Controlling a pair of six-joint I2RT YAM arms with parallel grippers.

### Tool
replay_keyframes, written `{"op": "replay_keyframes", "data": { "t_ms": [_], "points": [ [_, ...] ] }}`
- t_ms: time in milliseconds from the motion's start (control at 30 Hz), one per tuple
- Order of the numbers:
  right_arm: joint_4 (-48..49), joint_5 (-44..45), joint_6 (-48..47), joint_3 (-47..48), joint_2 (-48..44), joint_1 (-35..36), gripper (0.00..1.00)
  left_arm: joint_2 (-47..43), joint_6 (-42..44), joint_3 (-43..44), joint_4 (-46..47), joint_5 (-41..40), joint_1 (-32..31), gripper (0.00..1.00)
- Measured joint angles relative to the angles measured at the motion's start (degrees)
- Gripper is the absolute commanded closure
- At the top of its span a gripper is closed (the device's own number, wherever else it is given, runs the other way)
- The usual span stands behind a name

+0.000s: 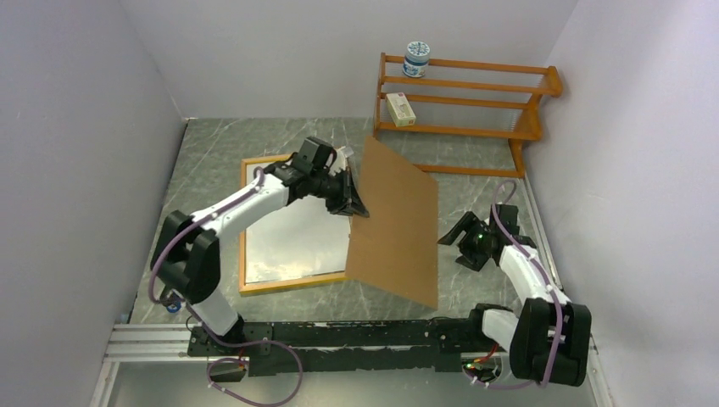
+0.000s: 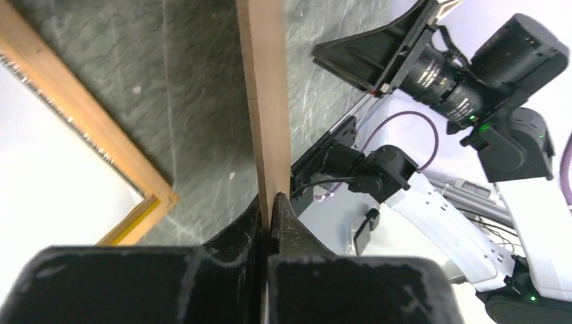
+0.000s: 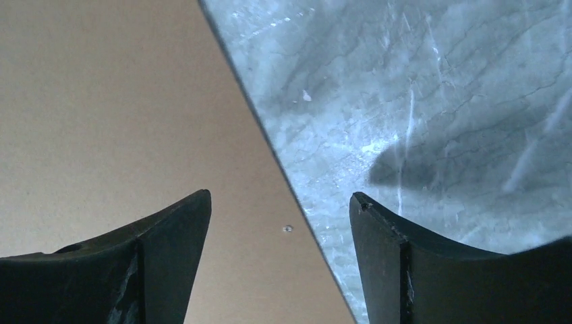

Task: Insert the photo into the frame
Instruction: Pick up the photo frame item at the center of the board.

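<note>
left fingers (image 2: 291, 236): pinching backing board (image 1: 398, 225) edge
right fingers (image 3: 155, 243): spread, near board's other edge
frame (image 1: 288, 282): flat, beside left fingers

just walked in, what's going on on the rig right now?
The left gripper is shut on one edge of the plain brown cardboard backing board, holding it tilted up off the grey marbled table. The thin rectangular light-wood frame lies flat on the table, partly below the board, with a white sheet inside it, likely the photo face down. The right gripper hovers open at the board's right edge.
</note>
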Motion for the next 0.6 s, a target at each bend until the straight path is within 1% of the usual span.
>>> {"op": "replay_keyframes", "data": {
  "t_ms": [133, 333, 433, 600],
  "points": [
    [-4.11, 3.58, -0.13, 3.96, -4.0, 2.36, 0.13, -6.49, 2.8, 0.13, -7.1, -4.13, 0.11, 0.97],
    [-6.67, 7.58, 0.37, 12.46, -9.25, 7.8, 0.13, -16.72, 7.17, 2.14, -18.14, -11.54, 0.15, 0.97],
    [-7.54, 8.81, 0.81, 16.31, -9.53, 12.9, 0.12, -20.59, 9.68, 6.03, -24.11, -16.24, 0.15, 0.97],
    [-8.02, 10.91, 1.18, 24.11, -9.29, 22.86, 0.1, -24.94, 12.22, 11.89, -29.2, -23.47, 0.15, 0.97]
  ]
}}
